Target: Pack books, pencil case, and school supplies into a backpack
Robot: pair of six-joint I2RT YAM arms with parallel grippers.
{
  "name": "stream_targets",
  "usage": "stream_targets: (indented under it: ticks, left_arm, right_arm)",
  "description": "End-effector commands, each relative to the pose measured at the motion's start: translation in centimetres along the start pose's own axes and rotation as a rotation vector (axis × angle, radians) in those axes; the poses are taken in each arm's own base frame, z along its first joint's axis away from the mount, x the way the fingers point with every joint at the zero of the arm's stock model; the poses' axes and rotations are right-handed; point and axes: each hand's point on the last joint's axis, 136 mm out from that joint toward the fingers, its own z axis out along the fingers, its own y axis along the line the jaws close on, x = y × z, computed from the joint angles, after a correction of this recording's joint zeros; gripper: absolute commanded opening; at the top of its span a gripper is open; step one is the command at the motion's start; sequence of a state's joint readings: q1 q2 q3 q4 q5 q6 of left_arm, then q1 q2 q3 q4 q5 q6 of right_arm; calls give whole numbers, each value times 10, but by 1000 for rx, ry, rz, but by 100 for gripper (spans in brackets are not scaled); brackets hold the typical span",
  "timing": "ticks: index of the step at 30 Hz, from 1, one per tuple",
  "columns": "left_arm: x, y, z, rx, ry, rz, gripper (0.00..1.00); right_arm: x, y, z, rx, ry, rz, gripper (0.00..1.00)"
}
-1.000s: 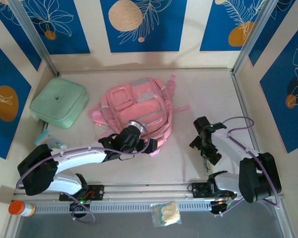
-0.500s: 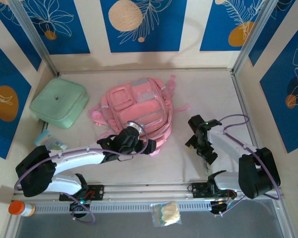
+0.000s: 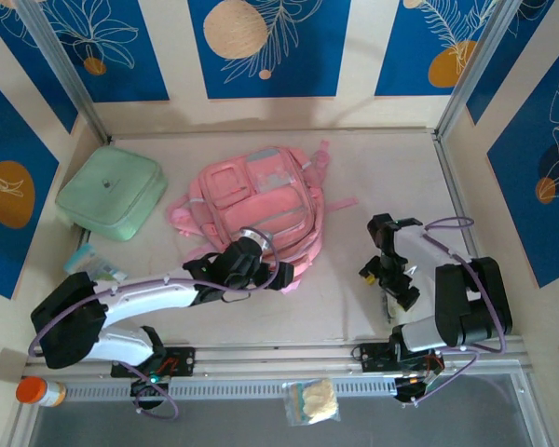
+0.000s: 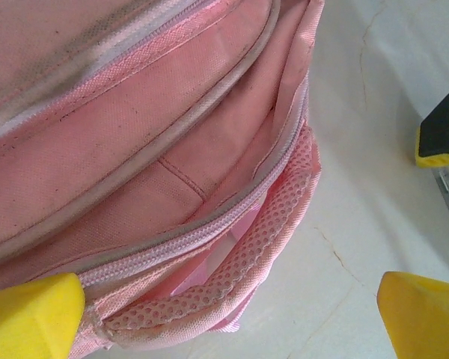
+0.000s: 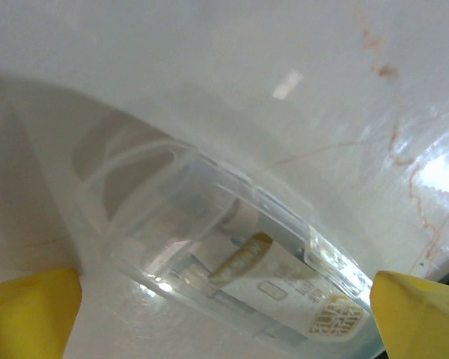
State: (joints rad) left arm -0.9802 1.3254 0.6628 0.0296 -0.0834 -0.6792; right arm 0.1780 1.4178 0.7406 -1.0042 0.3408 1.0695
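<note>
So the pink backpack [image 3: 256, 207] was lying flat around the middle of the top view, a bit left of center, front pockets facing up and straps splayed out at its sides. In the left wrist view the backpack [image 4: 157, 142] took up most of the upper left, and you could see a zipper line running diagonally plus a mesh-padded edge down near the bottom.

The left gripper [image 3: 250, 250] was sitting right at the lower edge of the bag. Its claw was wide open, nothing in it: in the wrist view the left gripper [image 4: 226, 320] had its yellow pads way out in the two bottom corners, with the mesh edge of the bag between them.

Over in the lower right of the top view, the right gripper [image 3: 391, 281] was pointed down at the table [image 3: 373, 172], well apart from the bag. In its own camera the right gripper [image 5: 224, 313] was also spread wide open, hovering over a clear plastic case [image 5: 232, 258] with a printed label showing through it. Couldn't make out what was inside.

Further out: a mint green pouch [image 3: 112, 194] in the upper left just beside the backpack, an orange-capped bottle [image 3: 37, 391] in the bottom left corner, and a small clear bag [image 3: 312, 402] at bottom center.
</note>
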Motion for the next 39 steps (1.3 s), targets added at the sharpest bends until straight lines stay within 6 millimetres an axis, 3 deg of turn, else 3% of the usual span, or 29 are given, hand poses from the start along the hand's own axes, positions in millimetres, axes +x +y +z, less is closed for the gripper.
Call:
stream_targets:
  ticks: [1, 6, 14, 25, 28, 30, 33, 39]
  left_arm:
    - [-8, -9, -1, 20, -15, 15, 99]
    - [-6, -5, -2, 4, -17, 12, 99]
    - [-2, 2, -3, -24, -3, 5, 100]
    - [-3, 0, 1, -34, 9, 1, 99]
    - [-4, -2, 1, -31, 11, 2, 99]
    - [-5, -2, 0, -28, 12, 5, 99]
    - [-6, -3, 1, -27, 9, 5, 99]
    - [-4, -2, 2, -26, 12, 1, 100]
  right_arm:
    - [-3, 5, 0, -8, 20, -28, 99]
    - [6, 9, 1, -58, 74, -3, 100]
    - [14, 13, 9, -121, 166, 41, 90]
    - [38, 53, -17, -303, 203, 68, 79]
    - [36, 43, -15, -258, 181, 45, 79]
    - [36, 32, -12, -217, 178, 19, 89]
    - [41, 20, -6, -161, 169, -25, 94]
    - [60, 33, -4, -167, 164, -126, 98]
